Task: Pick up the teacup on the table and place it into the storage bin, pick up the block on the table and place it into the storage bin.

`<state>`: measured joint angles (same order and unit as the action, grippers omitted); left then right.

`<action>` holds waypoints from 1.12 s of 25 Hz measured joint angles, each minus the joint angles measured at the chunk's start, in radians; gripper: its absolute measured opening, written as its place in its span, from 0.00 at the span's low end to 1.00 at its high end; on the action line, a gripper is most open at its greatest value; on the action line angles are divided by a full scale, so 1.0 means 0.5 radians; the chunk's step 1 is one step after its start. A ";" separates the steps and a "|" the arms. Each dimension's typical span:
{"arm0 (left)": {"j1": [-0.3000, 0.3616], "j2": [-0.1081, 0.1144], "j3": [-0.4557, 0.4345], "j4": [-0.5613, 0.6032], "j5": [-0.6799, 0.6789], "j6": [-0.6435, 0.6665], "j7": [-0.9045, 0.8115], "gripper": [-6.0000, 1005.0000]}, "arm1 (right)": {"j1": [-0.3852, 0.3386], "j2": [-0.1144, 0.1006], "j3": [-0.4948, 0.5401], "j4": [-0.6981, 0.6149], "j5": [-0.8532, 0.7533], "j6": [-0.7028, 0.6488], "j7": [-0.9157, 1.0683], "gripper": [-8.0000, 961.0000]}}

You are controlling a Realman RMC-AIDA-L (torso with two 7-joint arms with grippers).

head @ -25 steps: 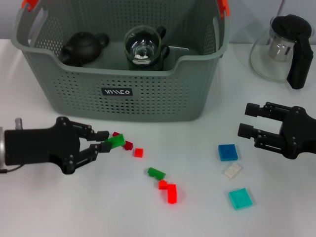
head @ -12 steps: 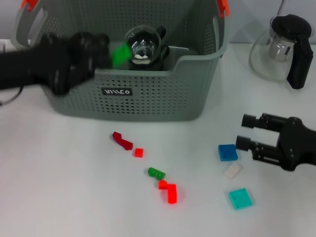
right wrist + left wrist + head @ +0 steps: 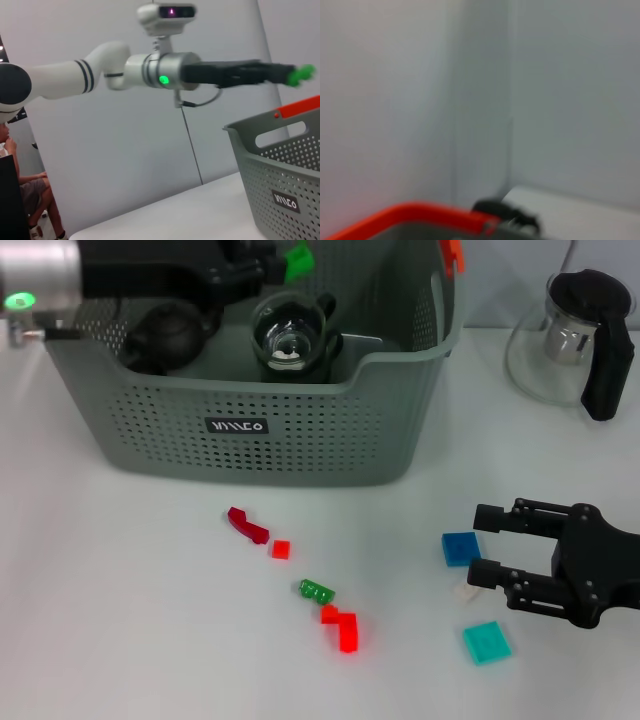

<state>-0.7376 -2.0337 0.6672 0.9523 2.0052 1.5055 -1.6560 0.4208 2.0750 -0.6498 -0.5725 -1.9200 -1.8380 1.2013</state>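
Clamped on the green block, my left gripper now hangs high over the back of the storage bin, where a second ago it was lower down, above the table in front of the bin's left corner with that same block between its fingers, and half a second ago it was passing over the bin's front left rim. From my right wrist view the left arm reaches out level above the bin's orange-clipped rim with the green block at its very tip. The bin itself has not shifted; inside it the glass teacup stands upright near the middle with the dark teapot to its left (both sit just where they were before). My right gripper has slid nearer the loose pieces on the right of the table, its fingers spread apart and holding nothing, the upper finger just beside the blue tile and the lower one at the white piece. The glass pitcher with the black handle stands at the far right, unchanged. On the table the teal tile, the red L-shaped piece, the dark red piece, the small green block and the small red cube lie as before, with the spot beside the dark red piece now bare.
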 joint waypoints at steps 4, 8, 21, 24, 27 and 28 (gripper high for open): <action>-0.063 -0.010 0.288 0.023 0.245 -0.403 -0.261 0.19 | -0.003 0.001 0.001 0.002 -0.001 0.013 0.000 0.70; -0.109 -0.053 0.486 0.025 0.457 -0.721 -0.406 0.21 | -0.004 0.001 0.002 0.003 -0.001 0.019 -0.001 0.70; -0.093 -0.177 0.630 0.123 0.701 -0.964 -0.536 0.30 | -0.010 0.001 0.005 0.004 0.001 0.039 0.001 0.69; -0.071 -0.185 0.616 0.173 0.665 -0.938 -0.543 0.32 | -0.010 0.001 0.006 0.004 0.005 0.048 0.000 0.69; 0.065 -0.219 0.555 0.379 0.431 -0.828 -0.523 0.45 | -0.010 0.001 0.023 0.004 0.011 0.050 -0.001 0.69; 0.163 -0.230 0.514 0.474 0.249 -0.729 -0.470 0.50 | -0.010 0.001 0.030 0.004 0.011 0.051 -0.001 0.69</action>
<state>-0.6563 -2.1486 0.9240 1.1891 2.1296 1.1409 -1.8909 0.4156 2.0754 -0.6348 -0.5707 -1.9146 -1.8125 1.2009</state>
